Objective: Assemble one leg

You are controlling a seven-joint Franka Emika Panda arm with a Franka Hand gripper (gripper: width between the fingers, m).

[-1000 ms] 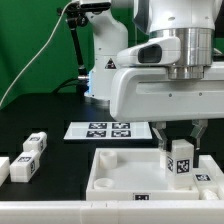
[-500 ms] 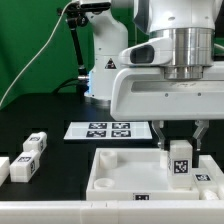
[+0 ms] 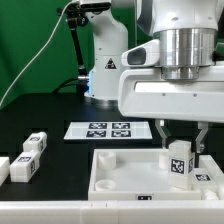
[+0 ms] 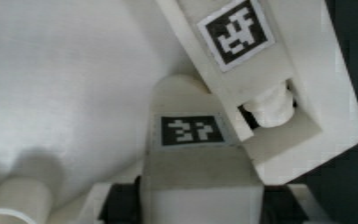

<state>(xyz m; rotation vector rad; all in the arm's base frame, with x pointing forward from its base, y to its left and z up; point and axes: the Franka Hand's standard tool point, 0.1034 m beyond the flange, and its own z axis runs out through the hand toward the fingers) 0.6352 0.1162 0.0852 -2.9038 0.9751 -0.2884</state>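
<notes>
My gripper (image 3: pixel 180 150) is shut on a leg (image 3: pixel 180 165), a small white block with a black-and-white tag. The leg stands upright near the right corner of the large white panel (image 3: pixel 120 172). A dark finger shows on each side of the leg. In the wrist view the leg (image 4: pixel 202 140) fills the middle between my gripper's (image 4: pixel 202 203) dark fingers (image 4: pixel 137 195). The panel's surface (image 4: pixel 69 90) lies beneath, and another tagged leg lies beside it. The leg's lower end is hidden.
Three more legs (image 3: pixel 37 143) (image 3: pixel 22 166) (image 3: pixel 3 166) lie on the black table at the exterior view's left. The marker board (image 3: pixel 110 129) lies behind the panel. The arm's base (image 3: pixel 105 70) stands at the back before a green wall.
The hand has shifted slightly toward the exterior view's right, with the leg still gripped on the panel. The panel has also moved slightly to the right.
</notes>
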